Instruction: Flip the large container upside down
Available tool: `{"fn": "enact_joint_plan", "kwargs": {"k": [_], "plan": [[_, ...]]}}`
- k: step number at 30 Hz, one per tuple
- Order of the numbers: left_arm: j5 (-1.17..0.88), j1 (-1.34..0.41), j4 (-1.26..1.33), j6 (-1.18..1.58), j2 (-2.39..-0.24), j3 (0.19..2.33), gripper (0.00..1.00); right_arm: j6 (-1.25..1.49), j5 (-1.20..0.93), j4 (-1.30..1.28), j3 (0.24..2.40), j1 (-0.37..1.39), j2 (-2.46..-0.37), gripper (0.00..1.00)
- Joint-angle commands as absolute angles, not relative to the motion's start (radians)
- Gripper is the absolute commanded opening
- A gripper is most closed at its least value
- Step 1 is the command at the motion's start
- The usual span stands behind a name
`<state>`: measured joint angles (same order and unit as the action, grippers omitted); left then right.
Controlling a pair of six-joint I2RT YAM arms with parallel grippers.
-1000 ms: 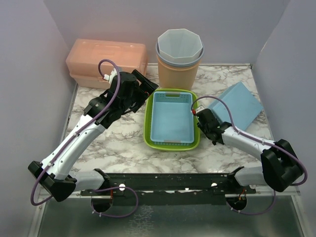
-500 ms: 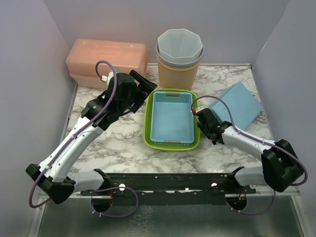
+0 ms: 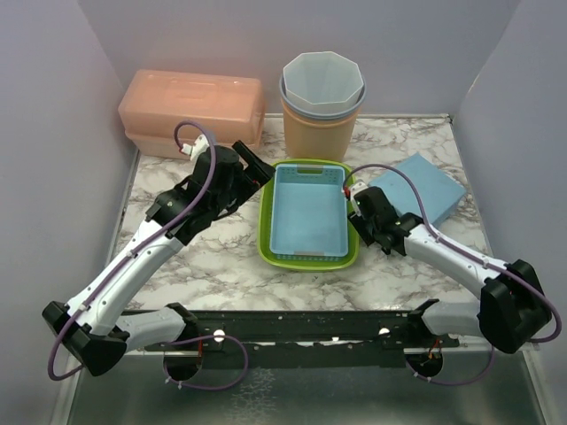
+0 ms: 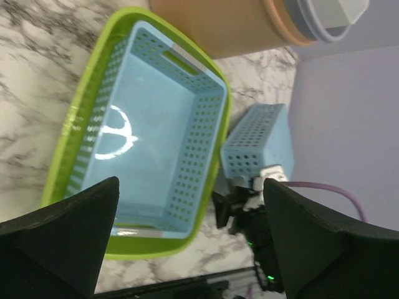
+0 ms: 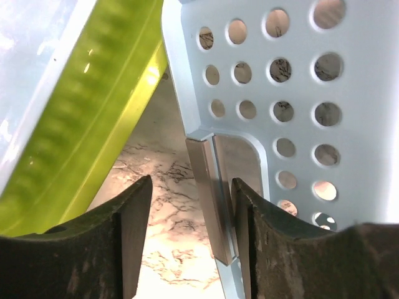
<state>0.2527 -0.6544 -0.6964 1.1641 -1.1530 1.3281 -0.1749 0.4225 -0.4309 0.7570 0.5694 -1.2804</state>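
Observation:
The large green basket (image 3: 266, 212) sits at the table's centre with a light blue perforated basket (image 3: 307, 212) nested inside it; both show in the left wrist view, green (image 4: 81, 112) and blue (image 4: 156, 137). My left gripper (image 3: 260, 162) is open and empty, just off the green basket's far-left corner, its jaws wide apart (image 4: 187, 249). My right gripper (image 3: 361, 208) is open between the green basket (image 5: 93, 112) and a small upturned blue basket (image 3: 425, 181). Its jaws (image 5: 190, 240) straddle that small basket's handle rim (image 5: 212, 187), which touches the right finger.
An orange bin (image 3: 319, 128) with a grey bin (image 3: 322, 84) nested in it stands at the back centre. A salmon lidded box (image 3: 190, 111) stands at the back left. Purple walls close in both sides and the back.
My left gripper has dropped nearer and a little left, toward the green basket's corner. My right gripper has moved farther up to the small blue basket, which has shifted slightly.

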Motion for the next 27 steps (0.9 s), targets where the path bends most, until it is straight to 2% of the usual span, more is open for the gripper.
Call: {"fn": "enact_joint_plan", "kwargs": {"k": [1,7,12,14,17,21,24,27], "plan": [[0.371,-0.647,-0.674,0.911,-1.084,1.179,0.99,-0.149,0.336,-0.467,0.763,0.576,-1.227,0.58],[0.51,-0.629,-0.633,0.593,-1.023,1.006,0.99,-0.138,0.394,-0.437,0.731,0.577,-1.138,0.59],[0.558,-0.603,-0.651,0.519,-1.038,0.986,0.99,-0.103,0.429,-0.437,0.73,0.577,-1.085,0.59],[0.551,-0.595,-0.652,0.479,-1.044,0.987,0.99,-0.102,0.441,-0.426,0.721,0.577,-1.074,0.65],[0.577,-0.59,-0.662,0.428,-1.044,0.977,0.99,-0.119,0.449,-0.408,0.705,0.575,-1.086,0.66],[0.626,-0.584,-0.67,0.389,-1.023,0.95,0.99,-0.286,0.369,-0.355,0.641,0.575,-1.137,0.67],[0.624,-0.571,-0.61,0.352,-1.007,0.889,0.99,-0.288,0.621,-0.349,0.68,0.574,-1.289,0.67],[0.623,-0.562,-0.581,0.348,-1.009,0.858,0.99,-0.293,0.701,-0.36,0.721,0.574,-1.319,0.66]]}}
